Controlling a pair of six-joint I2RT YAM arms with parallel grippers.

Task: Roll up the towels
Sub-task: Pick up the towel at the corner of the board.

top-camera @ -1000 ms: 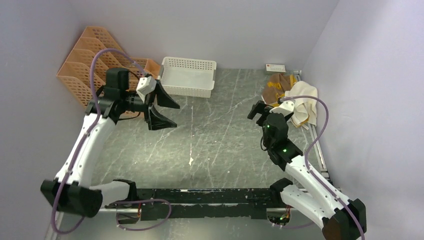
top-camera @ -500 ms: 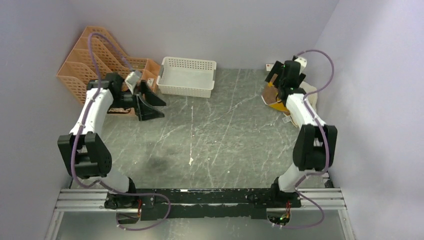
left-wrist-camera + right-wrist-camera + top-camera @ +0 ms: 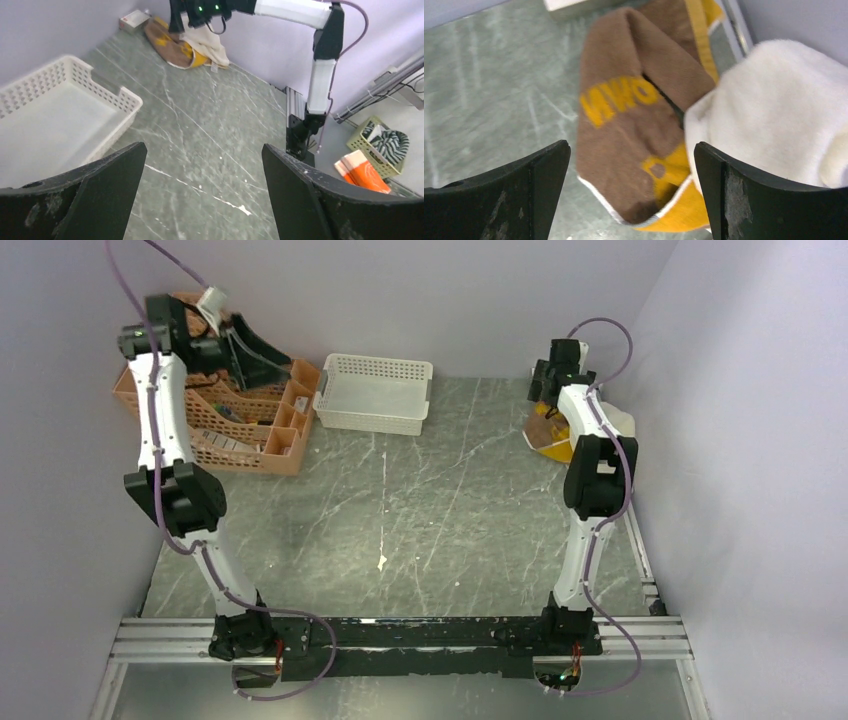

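Two towels lie bunched together in the far right corner of the surface point(image 3: 400, 520). One is a brown towel point(image 3: 624, 125), fuzzy, with mustard-yellow patches and a pale hem. The other is a cream-white towel point(image 3: 774, 115), plush and plain, pressed against the brown one's right side. Neither is rolled.

The surface is dark grey-green like stone, with pale veins, and is shut in by lilac walls point(image 3: 450, 300). A white plastic lattice basket point(image 3: 376, 365) sits at the far edge, and an orange lattice organizer point(image 3: 250, 430) fills the far left corner.

My right arm point(image 3: 590, 470) is stretched forward toward the far right corner. Its right hand point(image 3: 630, 146) hangs over the brown towel, fingers spread wide and holding nothing. My left arm point(image 3: 165, 430) is reared high, with the left hand point(image 3: 203, 147) above the organizer, released and empty.
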